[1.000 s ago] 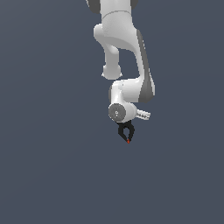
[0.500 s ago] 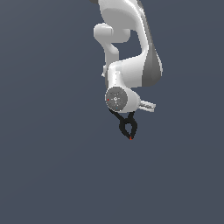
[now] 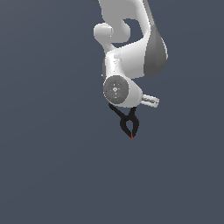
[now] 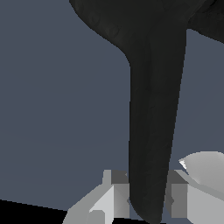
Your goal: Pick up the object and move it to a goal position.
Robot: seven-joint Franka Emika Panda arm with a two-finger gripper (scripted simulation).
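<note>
The object, a small black spring clamp [image 3: 129, 124] with a tiny red tip [image 3: 132, 137], hangs below the white hand of the arm [image 3: 117, 90] in mid-air, near the middle of the exterior view. My gripper [image 3: 124, 110] is shut on one of its handles. In the wrist view that black handle [image 4: 153, 122] runs between the two grey fingers [image 4: 114, 194] of the gripper [image 4: 146, 197], which press on it from both sides. The fingertips are hidden behind the hand in the exterior view.
Only a plain dark grey-blue background surrounds the arm. The arm's upper links [image 3: 131, 39] reach in from the top of the exterior view. No goal marker or other object shows.
The hand has risen a little with the clamp held in it, and the upper arm links have swung higher and toward the exterior view's right. The grip is unchanged.
</note>
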